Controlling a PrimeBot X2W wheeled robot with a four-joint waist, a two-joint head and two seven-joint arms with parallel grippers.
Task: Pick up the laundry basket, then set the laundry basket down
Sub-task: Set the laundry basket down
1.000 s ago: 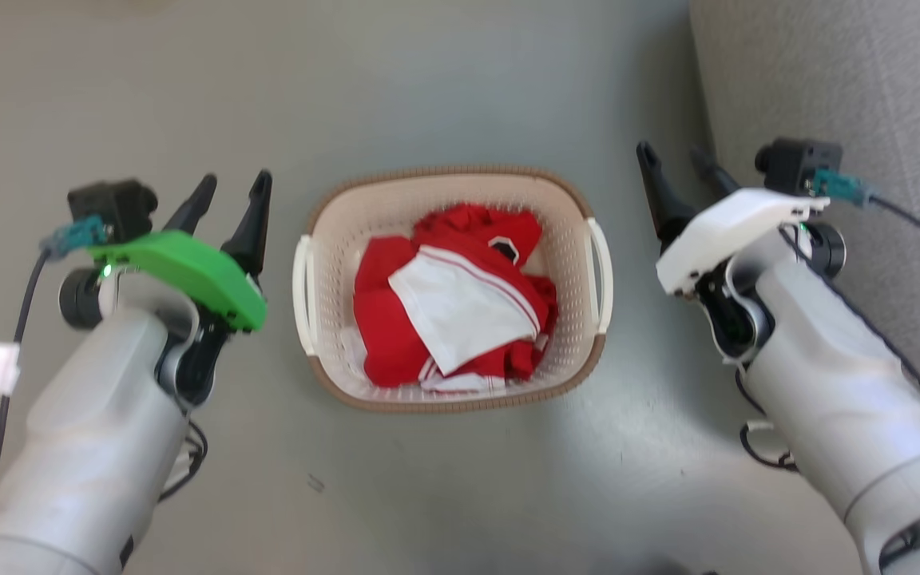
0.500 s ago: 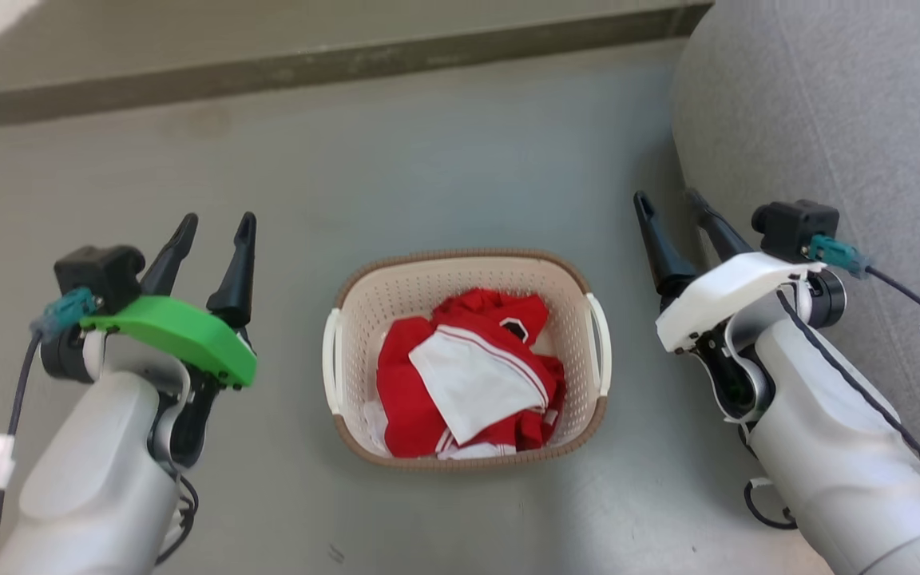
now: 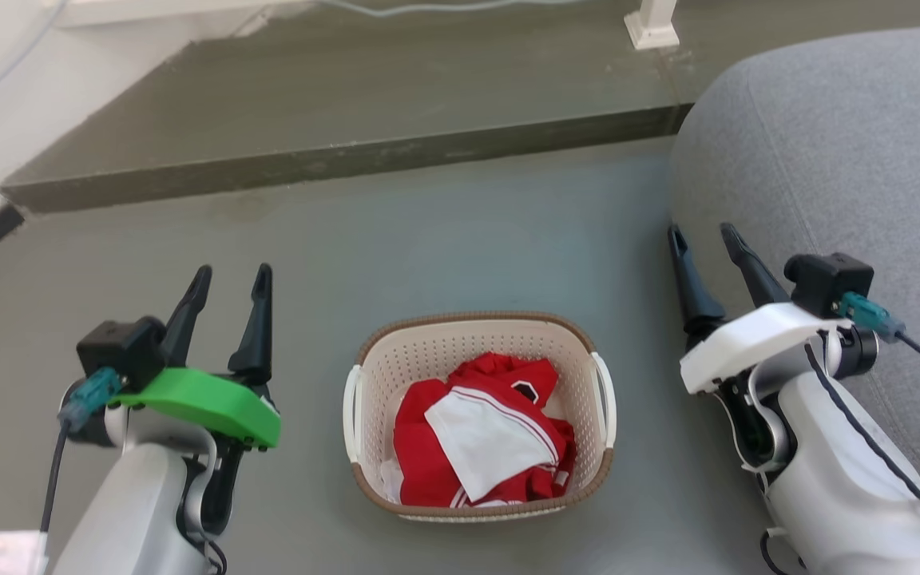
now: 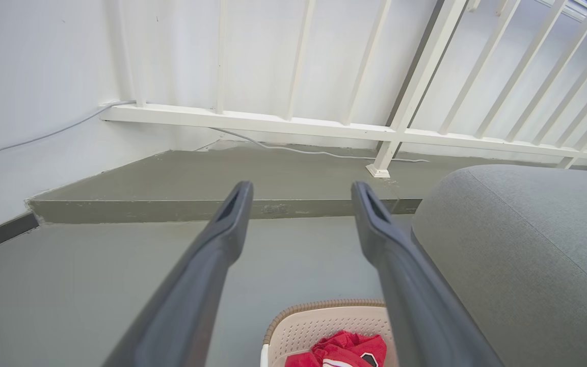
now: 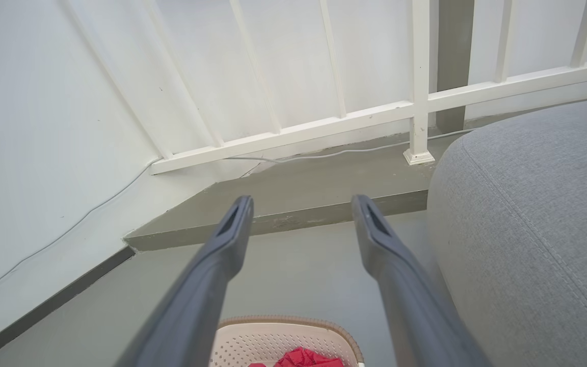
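On the floor [image 3: 460,239] sits the laundry basket [image 3: 444,355] — bottom hidden under red-and-white clothes [image 3: 480,435].

The laundry basket [image 3: 444,351] is cream-white, dotted with small perforations, with a brown woven-look rim and white handles. The clothes [image 3: 476,431] in it are red and white — the white piece edged with thin red stripes. The floor [image 3: 460,239] is dull grey-green, the cushion [image 3: 827,160] mottled grey. The left gripper [image 3: 232,271] is dark under a bright green cover; the right gripper [image 3: 700,231], dark under white.
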